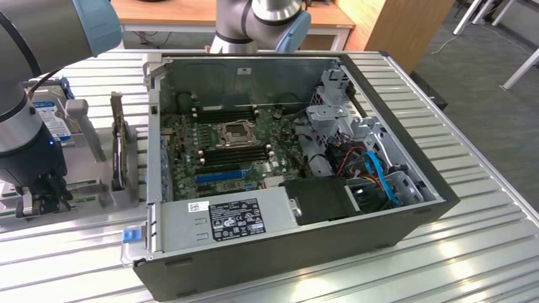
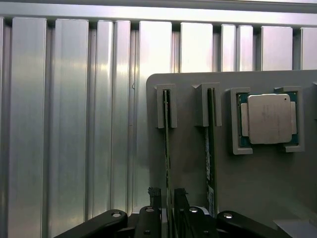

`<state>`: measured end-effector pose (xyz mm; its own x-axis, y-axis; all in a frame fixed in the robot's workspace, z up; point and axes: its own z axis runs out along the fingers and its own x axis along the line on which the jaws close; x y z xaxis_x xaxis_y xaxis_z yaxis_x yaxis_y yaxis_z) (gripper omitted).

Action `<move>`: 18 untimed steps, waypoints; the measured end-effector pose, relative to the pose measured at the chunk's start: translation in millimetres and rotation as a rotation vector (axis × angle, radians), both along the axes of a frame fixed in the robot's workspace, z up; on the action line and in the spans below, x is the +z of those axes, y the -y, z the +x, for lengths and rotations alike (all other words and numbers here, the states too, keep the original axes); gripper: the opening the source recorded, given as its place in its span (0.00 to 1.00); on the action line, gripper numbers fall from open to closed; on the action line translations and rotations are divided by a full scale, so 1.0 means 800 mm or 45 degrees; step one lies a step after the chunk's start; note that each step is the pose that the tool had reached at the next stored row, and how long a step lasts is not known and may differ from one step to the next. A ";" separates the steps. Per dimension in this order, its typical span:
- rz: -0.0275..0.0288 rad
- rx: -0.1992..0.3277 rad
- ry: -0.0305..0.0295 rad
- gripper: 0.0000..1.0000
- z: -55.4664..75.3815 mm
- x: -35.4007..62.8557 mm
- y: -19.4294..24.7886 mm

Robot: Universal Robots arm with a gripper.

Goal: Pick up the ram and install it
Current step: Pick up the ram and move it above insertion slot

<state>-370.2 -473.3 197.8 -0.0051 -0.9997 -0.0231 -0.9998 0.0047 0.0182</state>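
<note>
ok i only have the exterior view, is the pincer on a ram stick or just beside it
observer: the pincer straddles one ram stick, jaws apart, not clamped.
operator: any other stick there
observer: yes, a second ram stick stands on edge in the next slot of the tray.
operator: and the processor
observer: the processor lies flat in its own pocket beside them.

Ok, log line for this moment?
claw: open, straddling ram | ram: on edge in grey holder, not lifted | computer case: open
</note>
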 end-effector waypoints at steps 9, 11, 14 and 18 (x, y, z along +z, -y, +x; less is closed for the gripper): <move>0.0001 0.000 0.0002 0.25 0.000 0.000 -0.0012; 0.0001 0.000 0.0001 0.25 0.000 0.000 -0.0022; 0.0000 0.000 0.0000 0.25 0.000 0.000 -0.0021; 0.0000 0.000 0.0000 0.25 0.000 0.000 -0.0022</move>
